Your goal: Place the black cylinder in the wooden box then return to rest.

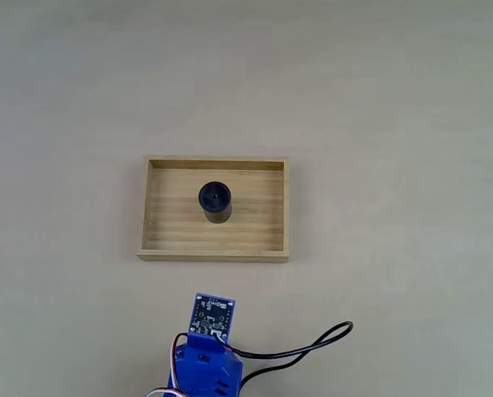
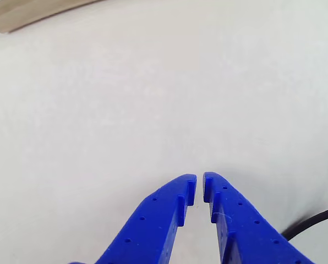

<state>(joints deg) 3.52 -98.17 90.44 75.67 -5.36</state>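
Note:
The black cylinder point(image 1: 215, 201) stands upright inside the wooden box point(image 1: 160, 244), a little above the middle of its plank floor. The box lies in the centre of the table in the fixed view; one of its light wood walls shows as a strip at the top left corner of the other view point(image 2: 26, 14). The blue arm point(image 1: 207, 364) is folded back at the bottom edge of the fixed view, well below the box. In the other view my blue gripper point(image 2: 200, 181) hangs over bare table, its two fingertips almost touching with nothing between them.
A black cable point(image 1: 313, 343) loops on the table to the right of the arm, and its end shows at the lower right in the other view point(image 2: 312, 220). A small circuit board point(image 1: 212, 314) sits on the arm's top. The pale tabletop point(image 1: 395, 124) surrounds the box.

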